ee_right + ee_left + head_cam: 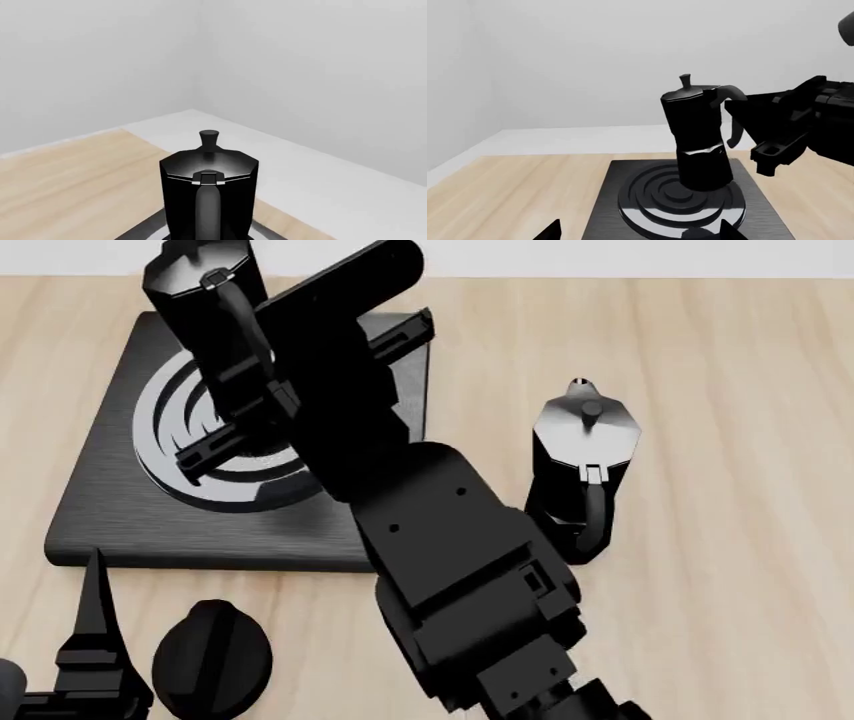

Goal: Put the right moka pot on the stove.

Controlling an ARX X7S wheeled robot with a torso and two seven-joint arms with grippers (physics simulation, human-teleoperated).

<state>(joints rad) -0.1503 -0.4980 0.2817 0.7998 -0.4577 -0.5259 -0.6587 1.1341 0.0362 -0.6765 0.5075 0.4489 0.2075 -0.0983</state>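
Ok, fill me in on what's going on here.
The right claw sits at the handle of a moka pot that is held tilted above the stove rings; its jaws look closed on it. A second pot stands on the table beside the stove. The left claw hangs open, holding nothing.

The head camera looks steeply down over the stove (pixel 120 510). Both wrist cameras face the pot (pixel 697 135) above it, the right closer.

Moka pot (pixel 200 300) held above the stove (pixel 120 510), second moka pot (pixel 585 465) right of it, knob (pixel 214 655) before it
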